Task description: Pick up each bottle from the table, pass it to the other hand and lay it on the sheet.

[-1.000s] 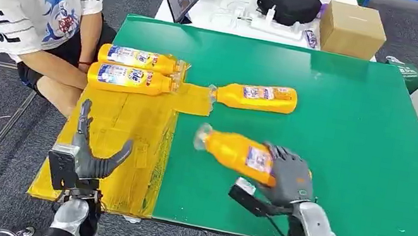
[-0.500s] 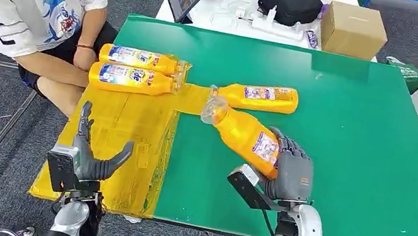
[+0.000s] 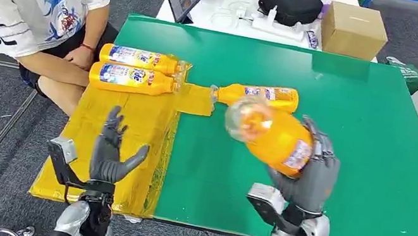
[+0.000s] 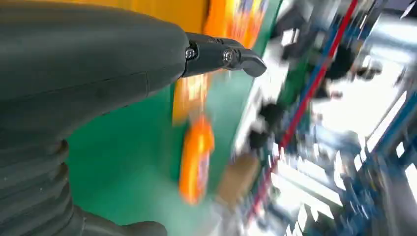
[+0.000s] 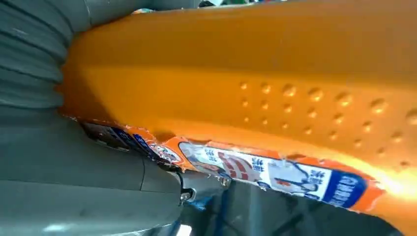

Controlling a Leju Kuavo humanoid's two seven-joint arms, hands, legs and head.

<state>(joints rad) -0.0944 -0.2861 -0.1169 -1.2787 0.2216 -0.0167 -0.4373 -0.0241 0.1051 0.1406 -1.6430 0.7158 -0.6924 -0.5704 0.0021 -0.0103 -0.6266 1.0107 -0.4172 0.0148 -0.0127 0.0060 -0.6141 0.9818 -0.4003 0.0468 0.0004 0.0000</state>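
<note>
Since 0.5 s ago: right hand (image 3: 311, 173) raised held bottle (image 3: 272, 136) off green table (image 3: 374, 152), cap now toward you. Fingers wrapped round bottle body. Left hand (image 3: 112, 153) over yellow sheet (image 3: 127, 130), fingers spread, holding nothing. 2 bottles (image 3: 134, 69) on sheet; 1 bottle (image 3: 265, 94) on table, neck at sheet's edge.

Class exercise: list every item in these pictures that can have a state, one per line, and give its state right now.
Right hand: grips an orange bottle.
Held bottle: lifted off the green table, cap end toward the camera.
Left hand: holds nothing, fingers apart, above the yellow sheet.
Two bottles on the sheet: lying side by side.
Bottle on the table: lying flat, cap toward the sheet.
</note>
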